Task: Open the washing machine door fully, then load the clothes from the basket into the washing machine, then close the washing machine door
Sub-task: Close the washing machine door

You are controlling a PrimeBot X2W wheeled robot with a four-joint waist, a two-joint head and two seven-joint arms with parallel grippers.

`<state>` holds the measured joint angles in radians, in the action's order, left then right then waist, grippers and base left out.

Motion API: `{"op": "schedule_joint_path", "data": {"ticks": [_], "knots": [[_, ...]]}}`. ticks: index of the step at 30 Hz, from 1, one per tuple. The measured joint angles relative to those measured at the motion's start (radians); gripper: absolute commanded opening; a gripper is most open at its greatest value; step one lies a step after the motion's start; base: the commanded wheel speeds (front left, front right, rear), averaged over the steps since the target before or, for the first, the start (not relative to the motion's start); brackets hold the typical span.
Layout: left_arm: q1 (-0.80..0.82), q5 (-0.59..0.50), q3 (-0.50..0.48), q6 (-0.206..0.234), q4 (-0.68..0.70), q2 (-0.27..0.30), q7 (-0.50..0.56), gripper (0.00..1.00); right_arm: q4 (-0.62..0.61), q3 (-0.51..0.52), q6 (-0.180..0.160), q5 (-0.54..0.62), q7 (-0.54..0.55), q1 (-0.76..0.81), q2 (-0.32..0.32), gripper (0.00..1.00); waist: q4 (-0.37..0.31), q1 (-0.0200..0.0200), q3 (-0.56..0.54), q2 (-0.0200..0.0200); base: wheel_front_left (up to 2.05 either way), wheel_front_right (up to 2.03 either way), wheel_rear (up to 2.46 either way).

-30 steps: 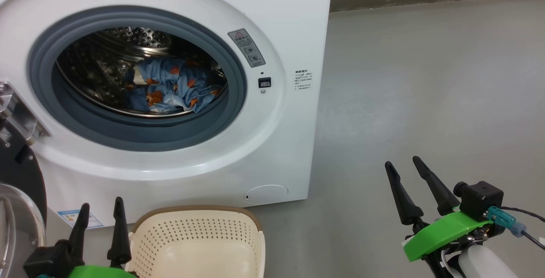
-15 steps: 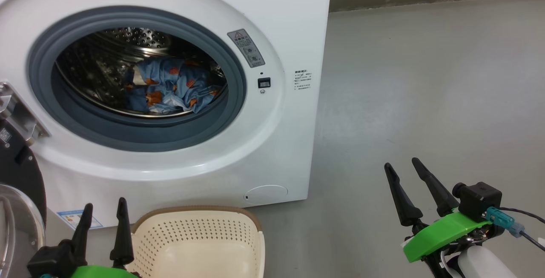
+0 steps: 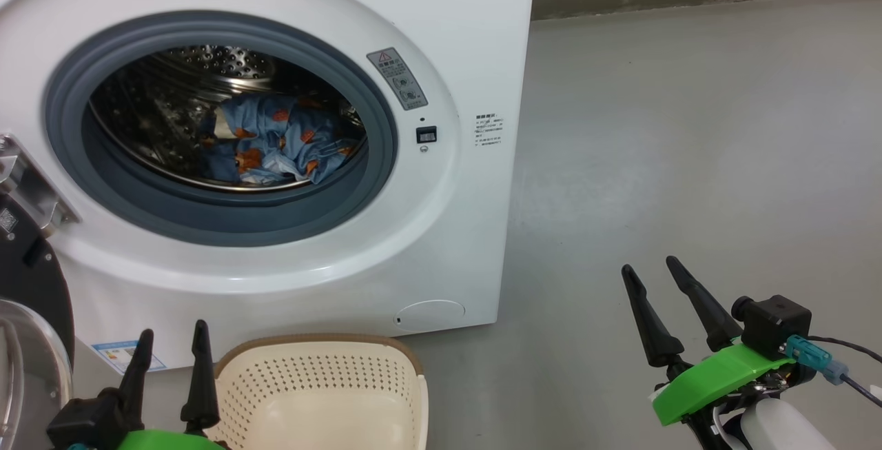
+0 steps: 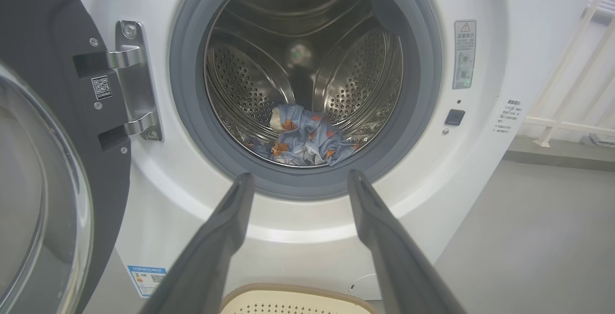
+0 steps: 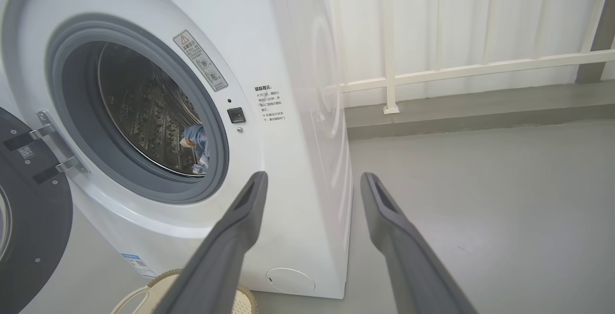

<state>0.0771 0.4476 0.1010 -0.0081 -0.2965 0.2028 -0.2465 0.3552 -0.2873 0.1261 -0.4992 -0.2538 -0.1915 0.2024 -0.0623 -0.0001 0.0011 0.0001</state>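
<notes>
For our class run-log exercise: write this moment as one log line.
door open | clothes inside washing machine | basket looks empty | left gripper open, holding nothing | right gripper open, holding nothing | remaining: close door

A bare laundry or utility area, where a white front-loading washing machine (image 3: 468, 23) stands directly on a plain grey floor (image 3: 689, 126), a perforated basket (image 3: 310, 338) at its foot and a white railing (image 5: 480, 68) along the pale wall beyond.

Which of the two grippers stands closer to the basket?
The left gripper: it rises right beside the basket. The right gripper hangs apart over the grey floor.
</notes>
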Motion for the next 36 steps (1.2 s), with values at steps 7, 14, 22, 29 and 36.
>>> {"op": "schedule_joint_path", "data": {"ticks": [7,14,22,29,36], "knots": [[0.0,0.001,0.003,0.0,0.0,0.001,0.0,1.0,0.002,-0.003,0.0,0.0,0.0,0.0,0.001,1.0,-0.002,0.0001,-0.001,0.0,0.0,0.0,0.0],[0.0,0.002,0.005,0.0,0.0,0.003,0.0,1.0,0.003,-0.006,0.0,-0.001,0.0,0.0,0.005,1.0,-0.003,0.0001,-0.003,0.0,0.0,0.0,0.0],[0.0,0.009,0.009,0.002,0.001,0.003,-0.001,1.0,0.008,-0.011,0.0,-0.002,0.0,0.0,0.012,1.0,-0.006,0.0001,-0.003,0.0,0.0,0.0,0.0],[0.0,0.011,0.011,0.002,0.002,0.003,-0.001,1.0,0.011,-0.011,0.0,-0.002,0.0,-0.001,0.012,1.0,-0.007,0.0,-0.001,0.0,-0.18,0.18,0.0],[0.0,0.017,0.01,0.002,0.002,0.003,-0.002,1.0,0.012,-0.008,0.0,-0.002,0.0,-0.004,0.011,1.0,-0.006,0.0,-0.002,0.0,-1.07,1.07,0.0]]}}
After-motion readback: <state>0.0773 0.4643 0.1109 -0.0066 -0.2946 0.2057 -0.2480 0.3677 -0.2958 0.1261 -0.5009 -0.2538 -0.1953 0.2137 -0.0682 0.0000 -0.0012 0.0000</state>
